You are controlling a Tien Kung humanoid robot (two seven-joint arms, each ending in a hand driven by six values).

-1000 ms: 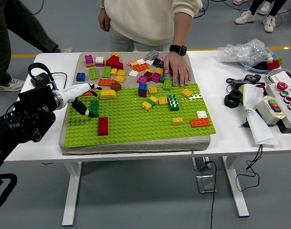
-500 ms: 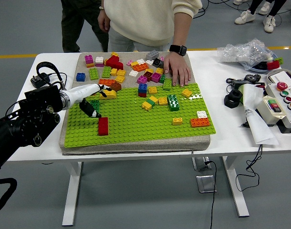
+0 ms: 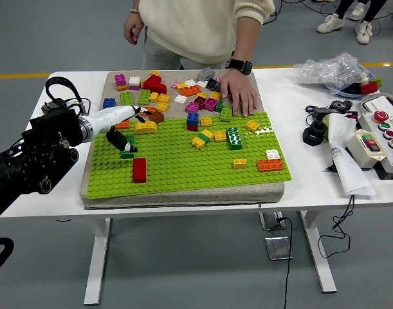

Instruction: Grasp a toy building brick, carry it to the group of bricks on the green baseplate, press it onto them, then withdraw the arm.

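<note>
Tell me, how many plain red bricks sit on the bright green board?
1 that I can see: a red brick near the green baseplate's front left. Others may hide behind the robot's left hand.

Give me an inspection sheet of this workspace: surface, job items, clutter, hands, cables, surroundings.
Surface: white table carrying a grey pad under the green baseplate.
Job items: green brick on the baseplate under the left hand; red brick alone near the front; loose bricks piled along the back.
Clutter: control box, plastic bag, papers at right.
Hands: left hand open over the green brick; right hand not in view.
Cables: black cable at left; more hanging at right.
Surroundings: person's hand resting beside the bricks.
</note>
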